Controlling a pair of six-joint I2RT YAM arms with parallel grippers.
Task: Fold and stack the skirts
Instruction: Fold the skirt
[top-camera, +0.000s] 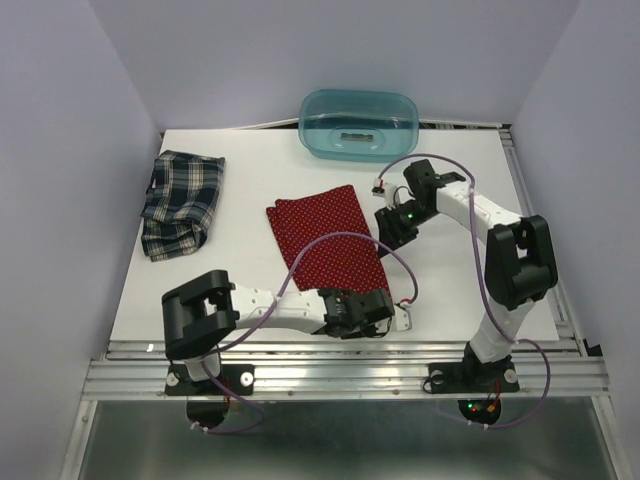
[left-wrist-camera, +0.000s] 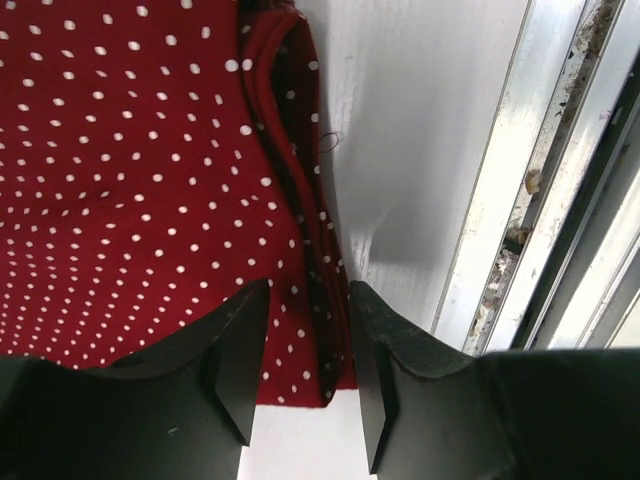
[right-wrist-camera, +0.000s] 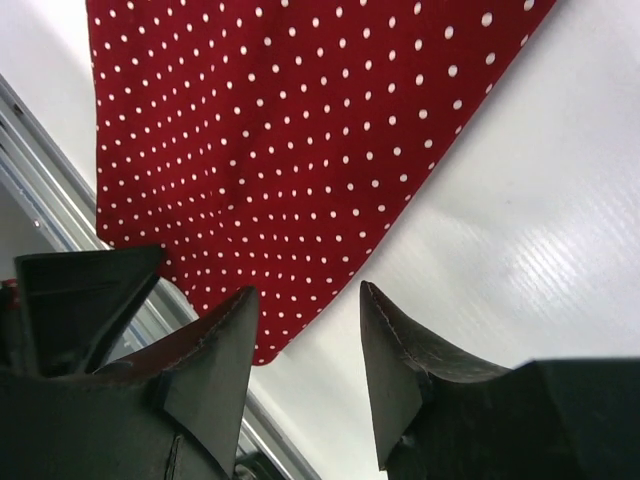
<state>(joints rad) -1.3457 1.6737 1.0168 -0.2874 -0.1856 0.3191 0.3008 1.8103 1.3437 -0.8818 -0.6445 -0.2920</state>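
The red skirt (top-camera: 325, 240) with tiny white dots lies flat in the middle of the white table (top-camera: 250, 290). The plaid skirt (top-camera: 182, 203) lies folded at the far left, away from both arms. My left gripper (top-camera: 388, 305) is low at the red skirt's near right corner. In the left wrist view the left gripper (left-wrist-camera: 310, 290) stands open, with the hem corner of the red skirt (left-wrist-camera: 140, 180) lying between its fingers. My right gripper (top-camera: 385, 232) hovers at the skirt's right edge. The right wrist view shows the right gripper (right-wrist-camera: 307, 290) open and empty, above the edge of the red skirt (right-wrist-camera: 280, 140) and bare table.
A translucent teal tub (top-camera: 358, 122) stands at the back centre of the table. A metal rail (top-camera: 350, 350) runs along the near edge, close to the left gripper, and the same rail (left-wrist-camera: 500, 200) shows in the left wrist view. Pale walls enclose the table.
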